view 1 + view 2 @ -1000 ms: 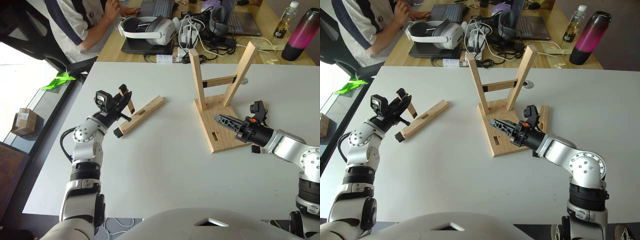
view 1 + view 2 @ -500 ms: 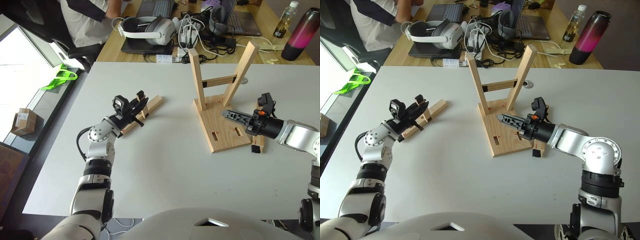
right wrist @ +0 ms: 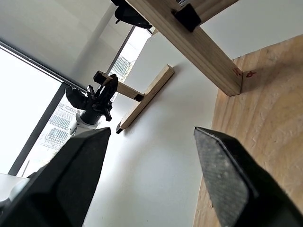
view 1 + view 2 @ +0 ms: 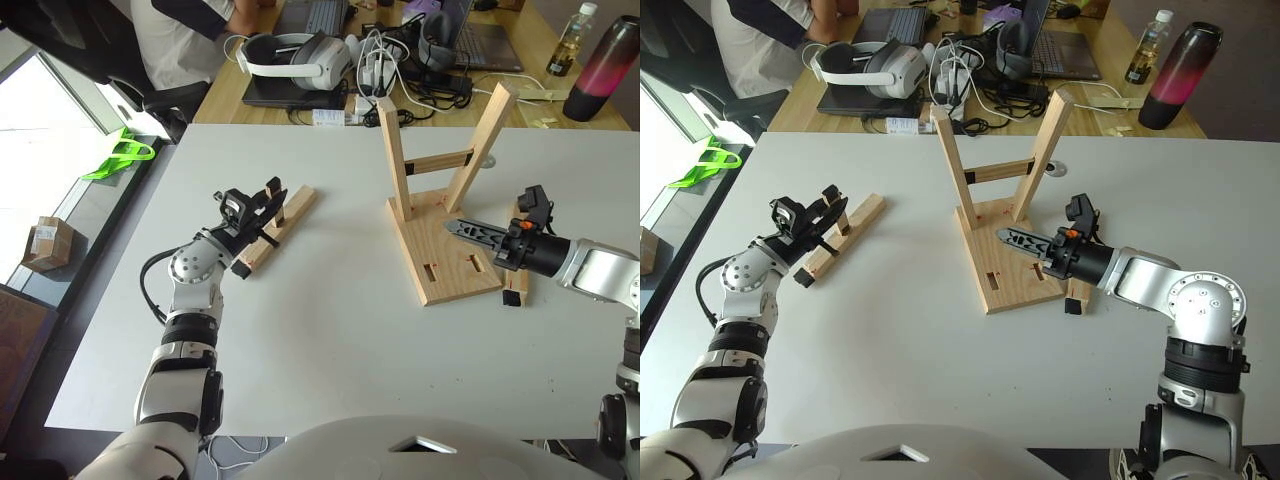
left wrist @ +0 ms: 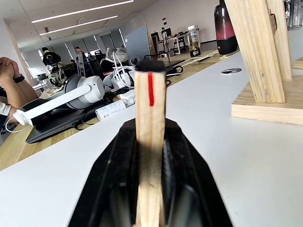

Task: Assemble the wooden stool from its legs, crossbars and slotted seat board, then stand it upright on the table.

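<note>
Now, table (image 4: 330, 340): white, bearing all the stool parts.
Seat board (image 4: 440, 272): flat at centre-right, underside up to take legs in its slots; two slots not yet filled.
Fitted legs (image 4: 396, 160): two standing in the board, leaning, tied by the fitted crossbar (image 4: 441, 161).
Loose leg (image 4: 283, 222): lying at left, well apart from the board, short crossbar (image 5: 150, 156) plugged into it.
Left pincer (image 4: 265, 203): pinching that short crossbar, probably to work it fully into the leg's slot.
Right pincer (image 4: 462, 232): spread, hovering low over the board, likely to steady it.
Spare piece (image 4: 514, 291): just beside the board's right edge.
</note>
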`<action>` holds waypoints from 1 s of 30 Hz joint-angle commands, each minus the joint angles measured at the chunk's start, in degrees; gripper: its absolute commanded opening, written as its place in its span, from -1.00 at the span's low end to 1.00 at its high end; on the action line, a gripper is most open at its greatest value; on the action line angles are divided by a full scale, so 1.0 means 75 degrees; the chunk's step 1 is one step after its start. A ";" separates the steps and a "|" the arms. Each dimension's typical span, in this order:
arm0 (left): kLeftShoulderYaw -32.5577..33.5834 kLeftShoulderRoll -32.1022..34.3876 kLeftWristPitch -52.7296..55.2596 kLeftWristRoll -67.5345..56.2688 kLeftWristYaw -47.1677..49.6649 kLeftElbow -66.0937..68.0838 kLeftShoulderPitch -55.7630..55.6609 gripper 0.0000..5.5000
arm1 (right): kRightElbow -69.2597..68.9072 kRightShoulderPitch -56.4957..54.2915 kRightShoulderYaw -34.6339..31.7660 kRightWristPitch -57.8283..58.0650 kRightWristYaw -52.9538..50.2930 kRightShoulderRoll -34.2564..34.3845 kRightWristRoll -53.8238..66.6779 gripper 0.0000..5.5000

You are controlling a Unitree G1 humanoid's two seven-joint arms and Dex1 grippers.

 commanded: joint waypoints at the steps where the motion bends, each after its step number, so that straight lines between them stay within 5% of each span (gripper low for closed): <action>1: -0.0086 0.0172 -0.0415 0.0353 0.0142 0.0547 -0.0168 -0.86 | 0.0048 -0.0229 -0.0013 0.0115 0.0052 -0.0083 -0.0115 0.21; 5: -0.0052 0.0003 -0.0109 0.0026 -0.0212 0.0709 -0.0210 -0.86 | 0.0115 -0.0300 0.0003 0.0168 0.0120 -0.0091 -0.0205 0.21; 9: 0.0353 -0.0402 0.2218 -0.1263 -0.0803 0.0364 -0.0155 -0.86 | 0.0154 -0.0343 0.0027 0.0173 0.0120 -0.0007 -0.0284 0.21; 15: 0.0646 -0.0426 0.3710 -0.1020 0.1441 0.0071 -0.0211 -0.86 | 0.0026 -0.0239 -0.0023 -0.0003 -0.0110 0.0386 -0.0255 0.21; 21: 0.0260 -0.1109 0.5963 -0.0797 0.3494 -0.2787 0.1241 -0.86 | -0.0529 0.0302 -0.0275 -0.0322 -0.0700 0.1136 0.0169 0.21; 25: 0.0659 -0.1714 0.5987 -0.1338 0.3884 -0.2789 0.0980 -0.86 | -0.0848 0.0594 -0.0246 -0.0486 -0.1059 0.1527 0.0505 0.21; 30: 0.0113 -0.1765 0.4859 -0.0428 0.3838 -0.1513 0.0748 -0.86 | -0.1074 0.0708 -0.0031 -0.0627 -0.1261 0.1760 0.0704 0.21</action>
